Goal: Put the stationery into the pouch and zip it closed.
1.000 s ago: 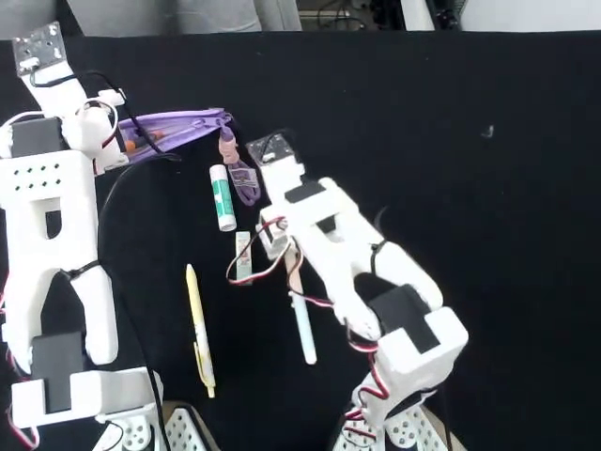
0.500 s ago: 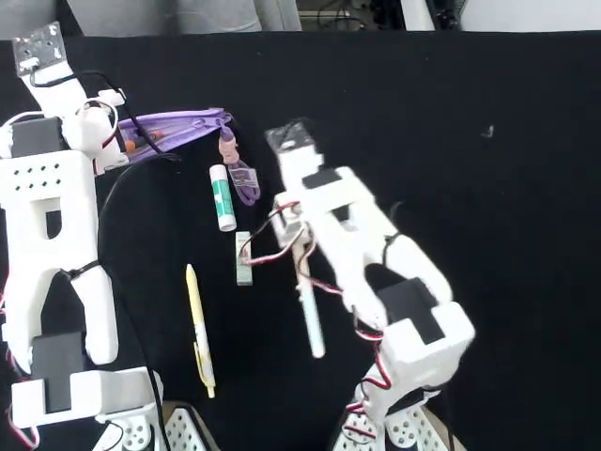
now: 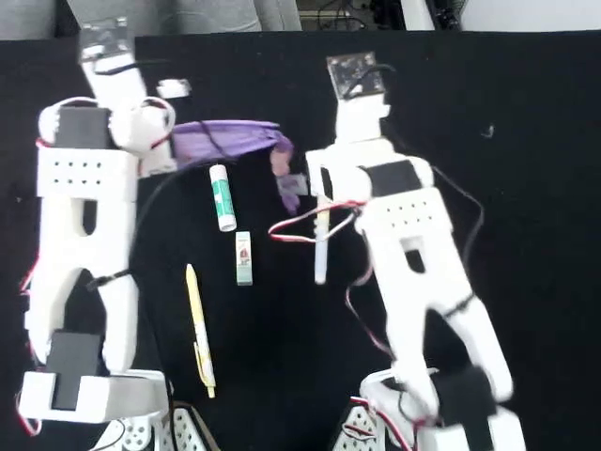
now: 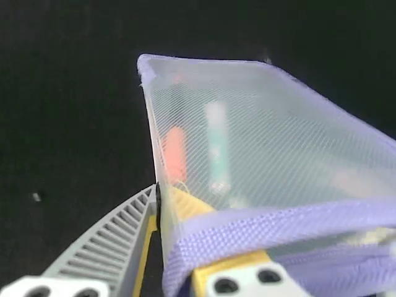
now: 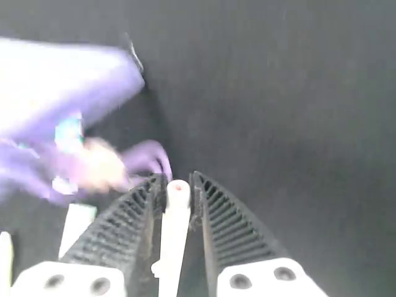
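While the right end effector [image 5: 177, 180] pinches the white pen [image 3: 321, 246] tight between its fingers, the purple pouch [image 3: 225, 141] sits just beside it, toward the left arm, with its zip-pull end nearest the pen. Here's the catch: from the high view the pen's long axis runs roughly crosswise to the pouch's. The left end effector [image 4: 159, 199] is clamped on the pouch's other end. The right arm is nearer that mouth, and I'd say the pen wants turning to line up. A glue stick [image 3: 223, 197], eraser [image 3: 243, 257] and yellow pen [image 3: 199, 329] wait on the worktop [image 3: 526, 235].
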